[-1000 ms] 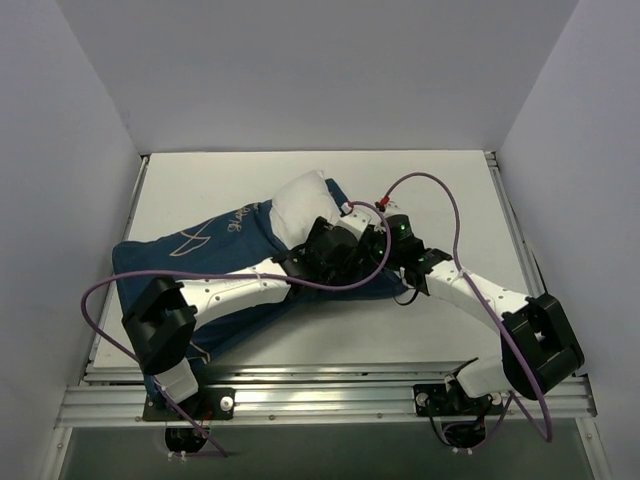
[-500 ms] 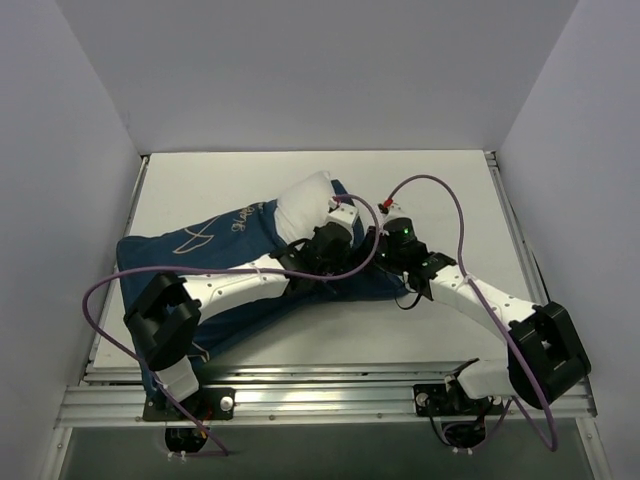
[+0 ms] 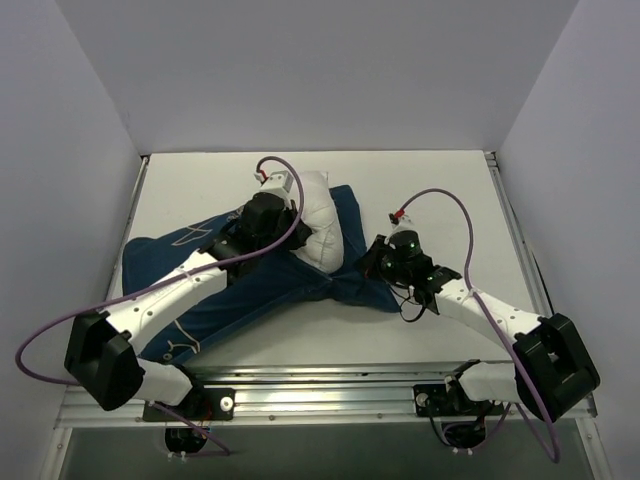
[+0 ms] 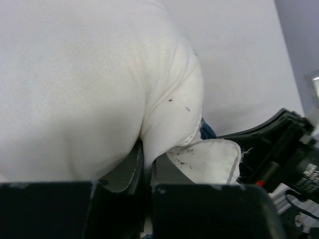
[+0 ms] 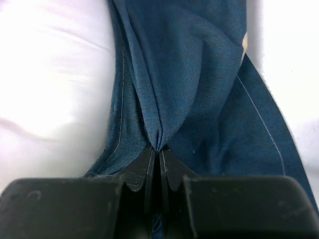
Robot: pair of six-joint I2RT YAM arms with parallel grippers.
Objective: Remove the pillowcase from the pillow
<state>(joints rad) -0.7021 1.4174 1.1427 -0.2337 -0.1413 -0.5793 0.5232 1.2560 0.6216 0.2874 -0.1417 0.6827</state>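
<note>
Presently, the plump white fabric pillow [image 3: 322, 228], mid-table, is pinched in a fold by the closed left gripper [image 4: 147, 160] at its 9 o'clock. The right gripper [image 5: 159, 152], at 3 o'clock, is clamped on the navy printed fabric pillowcase [image 3: 255, 297], presumably as an anchor for opposed pulling. How much of the pillow is sleeved is hidden beneath the left arm [image 3: 165, 298].

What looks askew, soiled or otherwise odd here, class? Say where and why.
The pillowcase lies twisted and bunched where the right gripper pinches it. The pillow bulges partly out, and small dark specks mark its white fabric near the left gripper.
</note>
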